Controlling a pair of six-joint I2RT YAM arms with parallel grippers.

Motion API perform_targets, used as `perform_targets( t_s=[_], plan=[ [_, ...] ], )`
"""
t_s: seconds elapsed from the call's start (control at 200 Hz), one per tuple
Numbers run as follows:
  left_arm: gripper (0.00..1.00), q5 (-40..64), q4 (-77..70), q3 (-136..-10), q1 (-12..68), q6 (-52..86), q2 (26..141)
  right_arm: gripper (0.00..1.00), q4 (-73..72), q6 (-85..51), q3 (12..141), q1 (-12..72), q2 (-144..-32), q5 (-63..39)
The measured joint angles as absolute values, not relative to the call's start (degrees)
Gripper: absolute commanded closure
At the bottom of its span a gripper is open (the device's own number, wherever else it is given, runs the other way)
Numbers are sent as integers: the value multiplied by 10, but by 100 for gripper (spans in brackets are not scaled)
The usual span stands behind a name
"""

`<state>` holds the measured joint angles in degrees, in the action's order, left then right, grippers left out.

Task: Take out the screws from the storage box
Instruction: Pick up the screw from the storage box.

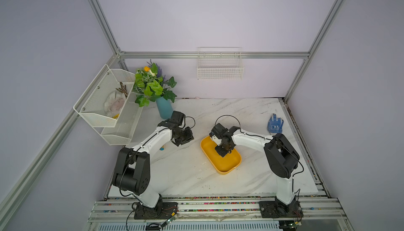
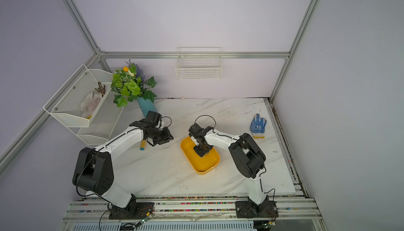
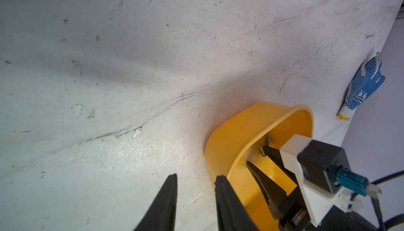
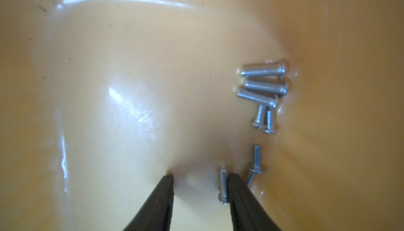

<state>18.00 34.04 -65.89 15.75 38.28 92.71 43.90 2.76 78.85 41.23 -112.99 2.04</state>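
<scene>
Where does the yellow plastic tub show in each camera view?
In a top view: shallow yellow plastic tub, just below the middle.
In a top view: likewise just below the middle.
Left wrist: lower right.
Right wrist: fills the frame, silvery screws on its floor.
Shared landmark: the right gripper, reaching inside the tub.

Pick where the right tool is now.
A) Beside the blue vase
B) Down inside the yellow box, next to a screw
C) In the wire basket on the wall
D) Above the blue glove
B: in a top view the right tool reaches down into the box, and its wrist view shows the yellow floor with a screw lying between the open fingers, against one of them.
</scene>
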Motion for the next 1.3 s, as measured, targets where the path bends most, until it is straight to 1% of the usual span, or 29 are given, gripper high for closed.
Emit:
perform_targets(
  t_s=[0.255, 0.31, 0.395, 0.485, 0.585, 0.7, 0.775, 1.3],
  plan=[
    [65, 182, 340, -659, 157, 381, 927, 66, 450, 29, 788, 408, -1130, 17],
    [65, 182, 340, -659, 157, 381, 927, 71, 451, 29, 788, 408, -1130, 16],
    [65, 182, 340, -659, 157, 381, 927, 73, 451, 29, 786, 407, -1130, 15],
    [65, 182, 340, -659, 157, 381, 927, 80, 451, 28, 784, 406, -1130, 13],
    [65, 182, 340, -659, 157, 381, 927, 83, 450, 26, 782, 406, -1130, 8],
    [65, 182, 340, -659, 157, 381, 927, 91, 444, 23, 777, 405, -1127, 4],
    [65, 182, 340, -659, 157, 380, 927, 100, 441, 22, 776, 405, -1125, 4],
    [65, 182, 343, -659, 157, 375, 927, 100, 435, 17, 771, 405, -1120, 5]
  ],
)
